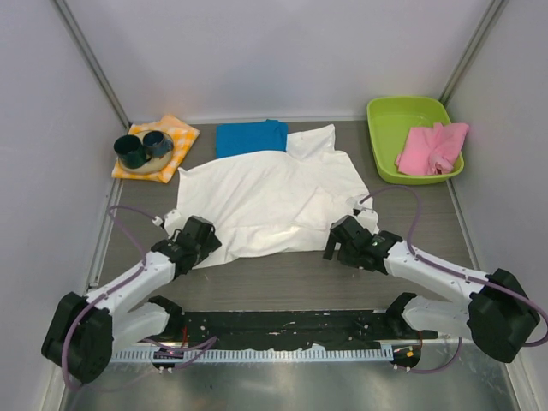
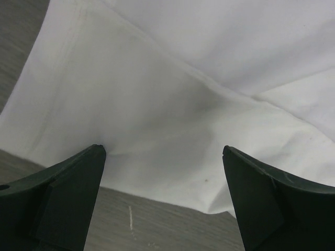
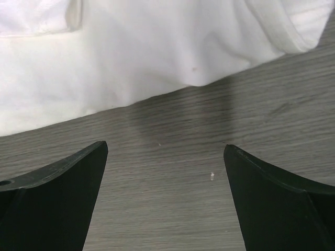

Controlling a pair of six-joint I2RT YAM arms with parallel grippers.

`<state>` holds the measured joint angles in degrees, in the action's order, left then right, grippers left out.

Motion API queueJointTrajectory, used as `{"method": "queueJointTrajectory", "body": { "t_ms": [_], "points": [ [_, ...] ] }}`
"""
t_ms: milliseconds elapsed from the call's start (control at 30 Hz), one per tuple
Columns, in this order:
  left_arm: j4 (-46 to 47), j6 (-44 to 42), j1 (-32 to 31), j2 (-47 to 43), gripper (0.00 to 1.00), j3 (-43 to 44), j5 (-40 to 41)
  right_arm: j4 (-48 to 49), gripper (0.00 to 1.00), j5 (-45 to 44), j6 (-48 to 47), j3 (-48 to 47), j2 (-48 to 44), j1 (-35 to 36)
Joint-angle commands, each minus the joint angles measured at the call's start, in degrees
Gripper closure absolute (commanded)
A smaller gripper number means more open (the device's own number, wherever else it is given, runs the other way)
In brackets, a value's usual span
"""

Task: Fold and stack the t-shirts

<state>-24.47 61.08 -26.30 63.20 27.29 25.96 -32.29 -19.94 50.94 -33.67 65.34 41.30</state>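
I see my left claw point(image 2: 163, 150) spread wide, with nothing held; the white t-shirt point(image 1: 265, 197) fills the space ahead of it, and the shirt's near hem runs across between the two fingers, with bare worktop point(image 1: 282, 274) showing just behind that hem; the tip of one finger point(image 2: 78, 178) sits right at the fabric, though I cannot tell whether it touches. My right claw point(image 3: 166, 147) is just as wide open and grips nothing; only grey worktop lies between its fingers, and the shirt's edge and a folded, hemmed part lie just ahead of the tips, apart from them. From above, the white t-shirt lies spread and rumpled beyond both claws; the turquoise-blue t-shirt point(image 1: 250, 138) lies folded past its far edge, touching it. Farther beyond the right claw a green tray point(image 1: 402, 116) holds a pink cloth point(image 1: 432, 147).
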Motion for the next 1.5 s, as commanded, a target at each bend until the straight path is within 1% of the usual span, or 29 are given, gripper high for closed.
{"method": "queueJointTrajectory", "body": {
  "t_ms": [0,67,100,167,200,267,300,400,567,600,700,833,933,1067,1267,1467],
  "points": [
    [-14.61,6.32,-2.43,-9.65,0.0,-2.51,1.64,-2.51,0.0,-3.7,2.15,0.63,-4.25,0.45],
    [-16.91,5.98,-2.52,-14.65,0.0,-0.58,3.3,-2.34,0.0,-3.96,0.84,-0.69,-4.96,0.45],
    [-19.89,5.2,-2.52,-15.81,0.0,0.47,4.88,-2.34,0.0,-4.05,0.22,-2.7,-5.22,0.45],
    [-21.84,4.31,-2.52,-17.84,0.0,3.89,5.77,-2.07,0.0,-4.58,-1.89,-4.81,-5.14,0.45],
    [-23.59,4.05,-2.52,-18.02,0.0,5.13,6.03,-1.46,0.0,-4.49,-2.76,-7.0,-4.79,0.45],
    [-24.22,2.56,-2.52,-17.85,0.0,8.37,6.21,0.38,0.0,-3.88,-5.05,-8.42,-3.65,0.45],
    [-24.74,2.47,-2.52,-17.06,0.0,9.27,6.47,3.17,0.0,-2.74,-5.67,-8.86,-3.12,0.45],
    [-23.0,1.32,-2.52,-15.57,0.0,11.64,6.65,9.85,0.0,-0.72,-8.22,-8.61,0.12,0.45],
    [-19.57,0.53,-2.52,-12.32,0.0,13.58,5.86,16.11,0.0,0.26,-8.75,-8.17,7.16,0.45],
    [-18.52,0.45,-2.52,-11.79,0.0,13.75,5.77,18.64,0.0,0.43,-8.75,-7.21,8.39,0.45],
    [-15.36,-0.26,-2.52,-9.86,0.0,13.41,5.07,22.43,0.0,0.43,-9.19,-5.54,9.8,0.45],
    [-11.49,-1.05,-2.52,-6.61,0.0,12.35,3.41,23.86,0.0,-0.18,-9.98,-4.48,10.16,0.45],
    [-8.58,-0.53,-2.52,-3.0,0.0,10.6,0.94,23.94,0.0,-0.71,-10.59,-3.86,9.37,0.36],
    [-1.57,-0.08,-2.52,1.12,0.0,6.03,-0.47,24.82,0.0,-2.55,-11.56,-2.98,9.19,0.45],
    [6.53,-1.57,-2.52,3.77,0.0,2.07,-0.73,27.46,0.0,-1.94,-11.65,-1.93,11.82,0.45],
    [8.56,-2.63,-2.52,6.41,0.0,0.93,-1.34,30.01,0.01,-0.1,-10.95,1.49,13.58,0.45]
  ]
}}
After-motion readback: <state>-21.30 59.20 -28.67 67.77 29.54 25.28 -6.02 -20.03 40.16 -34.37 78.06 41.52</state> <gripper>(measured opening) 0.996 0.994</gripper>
